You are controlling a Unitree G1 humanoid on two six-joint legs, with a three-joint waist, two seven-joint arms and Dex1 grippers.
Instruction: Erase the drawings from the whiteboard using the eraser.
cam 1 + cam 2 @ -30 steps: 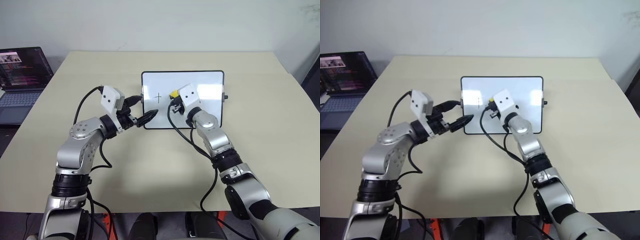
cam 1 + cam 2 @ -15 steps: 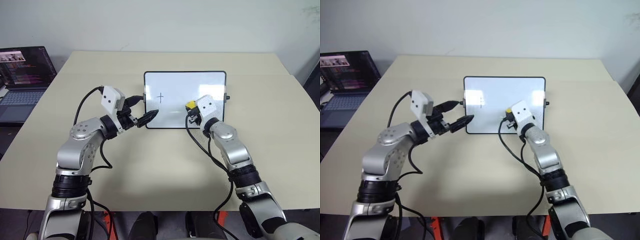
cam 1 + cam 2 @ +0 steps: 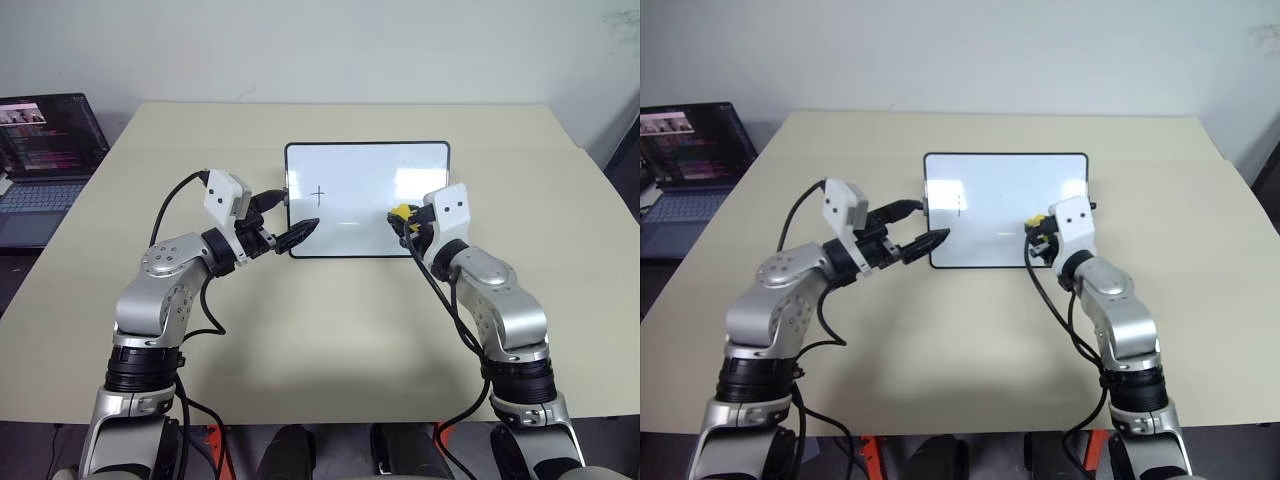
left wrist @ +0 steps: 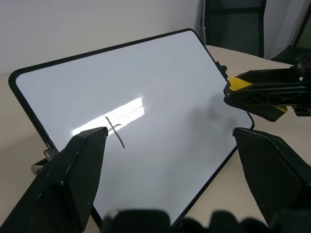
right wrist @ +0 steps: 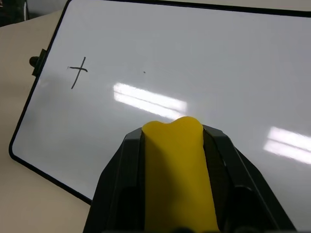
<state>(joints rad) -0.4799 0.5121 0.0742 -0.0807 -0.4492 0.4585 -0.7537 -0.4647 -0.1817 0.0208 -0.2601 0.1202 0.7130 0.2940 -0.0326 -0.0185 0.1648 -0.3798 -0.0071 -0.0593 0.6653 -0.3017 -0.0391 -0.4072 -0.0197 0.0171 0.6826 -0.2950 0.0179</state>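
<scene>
My right gripper [image 3: 402, 219] is clamped on the eraser [image 3: 401, 212], at the whiteboard's [image 3: 366, 170] near right corner. The plus sign [image 3: 319, 195] lies across toward the left edge, apparently untouched. Left gripper [image 3: 300, 231] spread at the near left corner.

Layout relative to the rectangular white glossy whiteboard with thin black frame [image 3: 366, 199]: it lies on the beige flat-topped table [image 3: 300, 330], near the middle and towards the far edge. A thin black plus-sign drawing [image 3: 319, 195] sits on the board's left half. The left two-fingered black gripper [image 3: 290, 232] is at the board's near left corner, one fingertip over the frame. The right two-fingered black gripper [image 3: 404, 218], clamped on the small yellow rectangular eraser [image 3: 401, 211], is over the board's near right part. An open dark laptop [image 3: 42, 165] stands well left of the board, beyond the table's left edge.
</scene>
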